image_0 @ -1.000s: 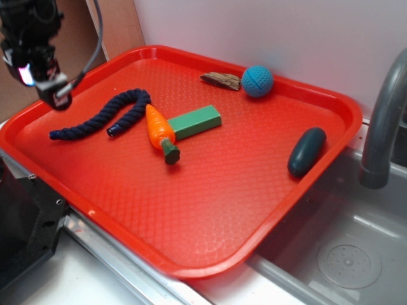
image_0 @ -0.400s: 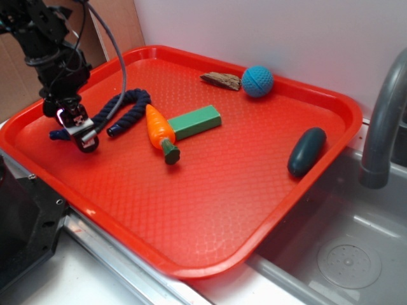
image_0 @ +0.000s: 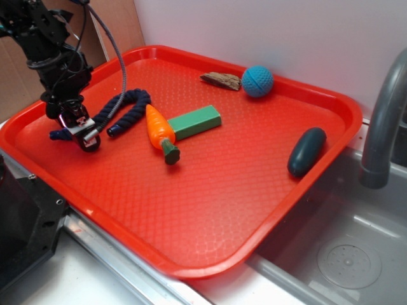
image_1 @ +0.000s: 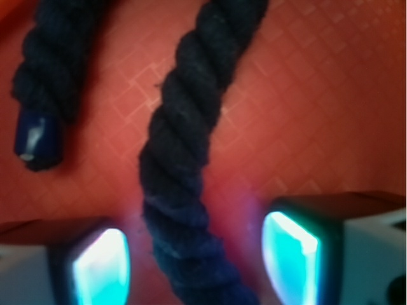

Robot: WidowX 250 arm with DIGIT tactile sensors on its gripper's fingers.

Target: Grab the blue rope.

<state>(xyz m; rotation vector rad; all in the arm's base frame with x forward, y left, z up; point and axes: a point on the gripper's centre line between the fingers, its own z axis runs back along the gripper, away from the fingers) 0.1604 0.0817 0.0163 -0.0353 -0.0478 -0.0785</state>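
Gripper (image_0: 81,130) down over one blue rope (image_0: 108,114) at the left corner of the tray (image_0: 210,210).

In the wrist view the two fingers (image_1: 102,267) stand apart, one on each side of the rope's strand, with bare tray showing between each pad and the rope; nothing is clamped. The rope curves from beside the gripper toward the tray's back-left edge and hooks back, one bound end (image_1: 37,136) lying just beside the strand. On the tray, one of each: a toy carrot (image_0: 160,132) touching a green block (image_0: 194,121), a brown wood chip (image_0: 221,80) and a teal ball (image_0: 257,81) near the back edge, a dark oval pod (image_0: 306,151) against the right rim. A grey faucet (image_0: 381,121) stands beyond the tray. No readable writing.
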